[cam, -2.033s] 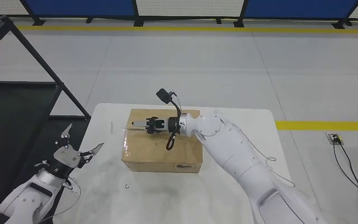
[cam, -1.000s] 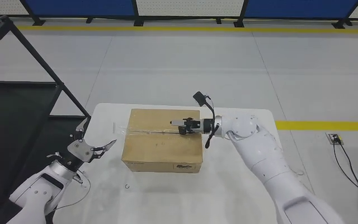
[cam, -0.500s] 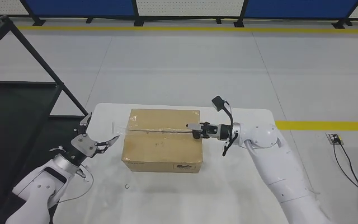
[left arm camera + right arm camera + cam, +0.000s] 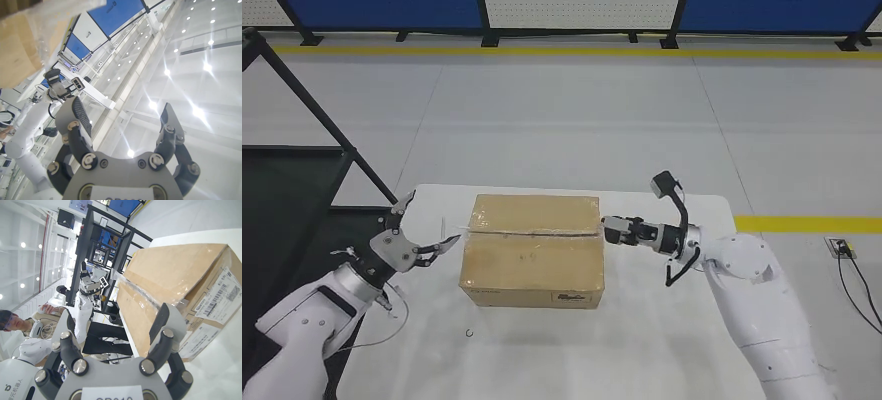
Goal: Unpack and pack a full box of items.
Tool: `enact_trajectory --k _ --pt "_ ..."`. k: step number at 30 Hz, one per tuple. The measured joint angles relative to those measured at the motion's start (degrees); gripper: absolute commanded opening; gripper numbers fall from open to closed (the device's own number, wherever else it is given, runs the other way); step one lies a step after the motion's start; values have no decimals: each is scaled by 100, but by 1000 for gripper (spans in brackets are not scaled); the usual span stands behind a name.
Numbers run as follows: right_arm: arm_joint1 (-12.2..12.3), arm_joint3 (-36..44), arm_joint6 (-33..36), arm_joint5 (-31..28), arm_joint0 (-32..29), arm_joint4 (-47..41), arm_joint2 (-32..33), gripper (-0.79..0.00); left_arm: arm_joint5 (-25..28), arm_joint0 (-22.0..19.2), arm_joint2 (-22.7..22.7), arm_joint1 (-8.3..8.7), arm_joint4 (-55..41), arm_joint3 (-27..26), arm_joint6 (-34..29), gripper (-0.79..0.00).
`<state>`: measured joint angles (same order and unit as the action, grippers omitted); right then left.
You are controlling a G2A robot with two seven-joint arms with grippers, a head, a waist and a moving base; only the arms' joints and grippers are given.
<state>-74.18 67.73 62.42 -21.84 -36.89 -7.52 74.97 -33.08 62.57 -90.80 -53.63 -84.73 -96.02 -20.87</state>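
Note:
A closed cardboard box (image 4: 532, 255) sits mid-table, with clear tape (image 4: 532, 234) along its top seam. In the right wrist view the box (image 4: 170, 275) shows a wrinkled tape strip (image 4: 140, 291) and printed labels on its end. My right gripper (image 4: 607, 228) hangs just off the box's right edge, level with the seam; it (image 4: 115, 321) is open with nothing between its fingers. My left gripper (image 4: 429, 222) is open beside the box's left end, a short gap away. In the left wrist view this gripper (image 4: 124, 115) points upward, with the box corner (image 4: 15, 47) and loose clear tape (image 4: 43, 28) beyond it.
The white table (image 4: 672, 330) has bare room in front of and right of the box. A small ring-like bit (image 4: 471, 333) lies near the front left. A black metal frame (image 4: 302, 130) stands just off the table's left side.
The right gripper drew back rightward along the box's top seam, from the left part to just past the right edge. The left gripper rose and moved closer to the box's left end.

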Motion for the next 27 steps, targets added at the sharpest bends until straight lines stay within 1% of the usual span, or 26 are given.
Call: enact_trajectory --k 2,4,6,7,8,9,11,17,19,20,23,25,27 --pt "25 140 -12 -223 -105 -55 60 0 -409 -150 135 -1 -124 -32 1 -785" --pt "47 271 -62 -478 -216 -104 105 0 -1142 -316 332 -3 -421 -19 -25 -785" --pt "63 359 -125 -689 -312 -141 121 0 -1643 -327 351 -4 -469 -11 -29 -785" --pt "71 382 -143 -764 -347 -153 127 0 -1677 -322 344 -4 -431 -11 -29 -785" --pt "80 397 -158 -825 -380 -165 137 0 -1597 -319 339 -3 -409 -11 -29 -785" --pt "92 409 -178 -895 -419 -170 150 0 -1374 -318 337 -4 -401 -11 -29 -785" --pt "111 411 -195 -978 -467 -159 172 0 -1161 -318 337 -3 -402 -12 -28 -785" --pt "119 407 -197 -1002 -479 -150 182 0 -1156 -308 344 -5 -410 -8 -20 -785" --pt "118 407 -197 -1002 -479 -151 182 0 -1235 -247 399 -26 -580 57 1 -785" --pt "118 407 -197 -1001 -479 -151 181 0 -1370 -254 411 -38 -810 136 49 -785" --pt "118 407 -197 -1001 -479 -151 181 0 -1802 -490 460 -74 -2186 456 755 -785" --pt "118 407 -197 -1001 -479 -151 181 0 -1921 -743 546 -89 -3305 681 1486 -785" --pt "118 407 -197 -1001 -479 -151 182 0 -1835 -1009 607 -85 -4311 804 2242 -785"
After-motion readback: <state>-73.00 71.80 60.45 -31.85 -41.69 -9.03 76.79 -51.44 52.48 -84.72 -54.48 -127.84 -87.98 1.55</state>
